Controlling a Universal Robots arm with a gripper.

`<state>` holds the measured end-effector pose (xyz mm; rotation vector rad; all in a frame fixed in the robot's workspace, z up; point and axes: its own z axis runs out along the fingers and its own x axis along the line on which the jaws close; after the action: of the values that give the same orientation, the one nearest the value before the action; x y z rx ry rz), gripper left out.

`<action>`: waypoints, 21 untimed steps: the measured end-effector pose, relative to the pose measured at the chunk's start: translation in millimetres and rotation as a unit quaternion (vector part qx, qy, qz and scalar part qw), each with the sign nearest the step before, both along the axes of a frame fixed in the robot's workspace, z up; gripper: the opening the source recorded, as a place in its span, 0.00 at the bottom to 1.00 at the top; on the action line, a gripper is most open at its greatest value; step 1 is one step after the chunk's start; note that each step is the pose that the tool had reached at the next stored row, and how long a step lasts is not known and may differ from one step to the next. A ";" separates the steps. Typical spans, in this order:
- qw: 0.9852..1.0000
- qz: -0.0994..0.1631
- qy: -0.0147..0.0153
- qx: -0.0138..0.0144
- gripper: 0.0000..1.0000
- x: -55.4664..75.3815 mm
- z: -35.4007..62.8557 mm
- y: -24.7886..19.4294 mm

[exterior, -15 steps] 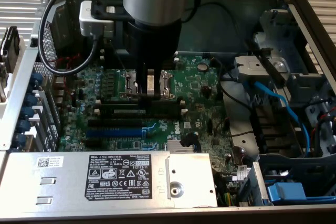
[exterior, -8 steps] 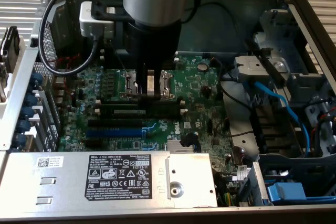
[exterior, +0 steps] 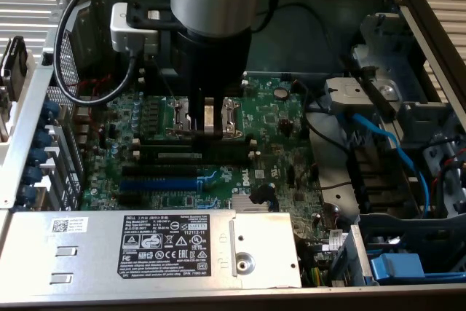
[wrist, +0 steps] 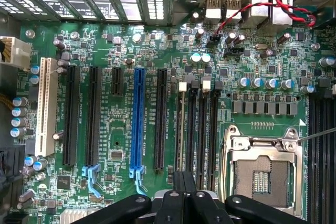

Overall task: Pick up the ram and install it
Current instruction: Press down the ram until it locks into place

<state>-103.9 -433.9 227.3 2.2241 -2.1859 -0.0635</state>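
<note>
The ram is a thin dark-green stick with a pale label strip. It stands edge-up in the black memory slot farthest from the CPU socket. In the wrist view the ram is a narrow line beside three bare black slots with white end clips. My gripper hangs over these slots. Its fingertips are pressed together at the ram's top edge, around the middle of its length.
The blue slot and further black expansion slots lie beside the memory bank. The power supply spans the front of the case. A drive cage with blue cables fills the exterior view's right. Red and black wires run near the rear ports.
</note>
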 end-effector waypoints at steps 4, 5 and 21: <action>1.000 0.000 0.000 0.000 0.10 -0.2 -0.7 0.0; 1.000 0.000 0.000 0.000 0.10 -0.3 -0.9 0.0; 1.000 0.000 0.000 0.000 0.10 -0.4 7.2 0.9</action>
<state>-104.2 -433.0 234.5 2.2248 -2.1851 -0.0636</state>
